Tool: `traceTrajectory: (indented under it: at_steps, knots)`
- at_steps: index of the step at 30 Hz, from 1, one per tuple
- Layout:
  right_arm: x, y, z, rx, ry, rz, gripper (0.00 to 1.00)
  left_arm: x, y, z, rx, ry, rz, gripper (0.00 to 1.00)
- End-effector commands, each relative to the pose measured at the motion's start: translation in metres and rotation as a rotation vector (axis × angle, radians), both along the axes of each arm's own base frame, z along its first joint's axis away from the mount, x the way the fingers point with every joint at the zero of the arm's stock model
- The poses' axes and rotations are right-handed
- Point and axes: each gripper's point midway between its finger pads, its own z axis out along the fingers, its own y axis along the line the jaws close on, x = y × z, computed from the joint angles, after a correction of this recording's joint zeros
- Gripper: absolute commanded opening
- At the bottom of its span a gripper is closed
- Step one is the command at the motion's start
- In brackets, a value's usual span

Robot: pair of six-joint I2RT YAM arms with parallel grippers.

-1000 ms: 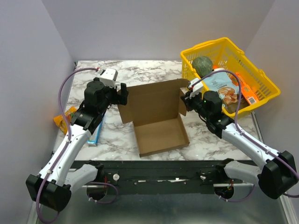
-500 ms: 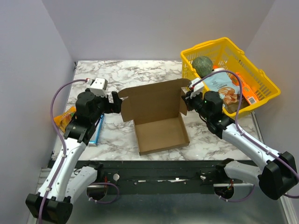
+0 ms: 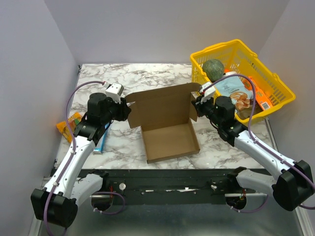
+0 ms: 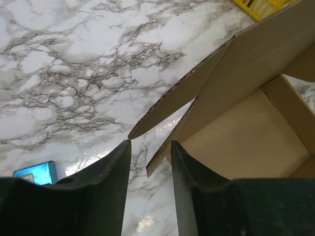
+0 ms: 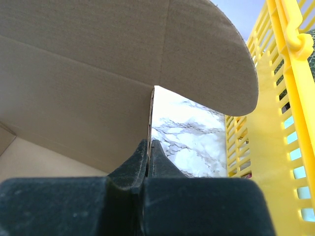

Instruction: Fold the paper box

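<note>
The paper box is a brown cardboard mailer with its tray lying on the marble table and its back panel standing up. My left gripper is at the panel's left flap. In the left wrist view its fingers stand apart, and the flap's pointed corner lies just ahead of the gap, untouched. My right gripper is shut on the thin edge of the box's right side, which the right wrist view shows as pads pinching cardboard below a rounded flap.
A yellow basket holding packets and a green ball stands at the back right, close beside the right gripper. A small blue-green carton and an orange packet lie left of the box, under the left arm.
The left arm drew back to the left, then came right again to the flap's corner, its jaws narrower than before. The right gripper and the box have not moved.
</note>
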Motion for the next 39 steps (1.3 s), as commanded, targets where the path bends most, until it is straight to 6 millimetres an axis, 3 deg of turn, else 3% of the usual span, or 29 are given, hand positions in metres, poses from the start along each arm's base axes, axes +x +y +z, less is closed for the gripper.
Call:
traceTrajectory:
  at_steps: [1,2,3,7,13,20,25,28,31,32,39]
  knots:
    - [0.004,-0.008,-0.005,-0.030,-0.002,-0.033,0.01,-0.006,-0.017,-0.013,-0.037,0.052,-0.091,0.28]
    - [0.004,-0.007,-0.005,-0.031,0.000,-0.030,0.01,-0.007,-0.016,-0.018,-0.043,0.069,-0.081,0.24]
    - [0.004,-0.007,-0.006,-0.023,0.008,-0.032,0.01,-0.007,-0.017,-0.018,-0.052,0.064,-0.079,0.13]
    - [0.003,-0.006,-0.005,0.024,0.021,-0.050,0.01,-0.005,-0.022,-0.020,-0.101,0.076,-0.051,0.03]
    - [-0.004,-0.008,0.010,0.127,-0.037,-0.135,0.01,0.009,-0.041,-0.010,-0.091,0.039,-0.016,0.01]
    - [-0.001,0.001,0.027,0.213,-0.069,-0.251,0.01,0.030,-0.063,0.029,-0.085,-0.077,-0.002,0.01]
    - [0.008,0.002,0.039,0.241,-0.097,-0.321,0.01,0.041,-0.073,0.047,-0.091,-0.128,0.002,0.01]
    - [0.009,0.004,0.037,0.276,-0.104,-0.344,0.01,0.042,-0.079,0.043,-0.103,-0.139,0.011,0.01]
    - [0.010,-0.001,0.028,0.304,-0.095,-0.401,0.01,0.037,-0.087,0.025,-0.104,-0.128,0.011,0.00]
    - [0.009,-0.002,0.025,0.313,-0.089,-0.414,0.01,0.034,-0.088,0.010,-0.088,-0.104,0.012,0.00]
    - [0.003,0.000,0.004,0.365,-0.045,-0.443,0.01,0.024,-0.097,-0.016,-0.100,-0.090,0.042,0.00]
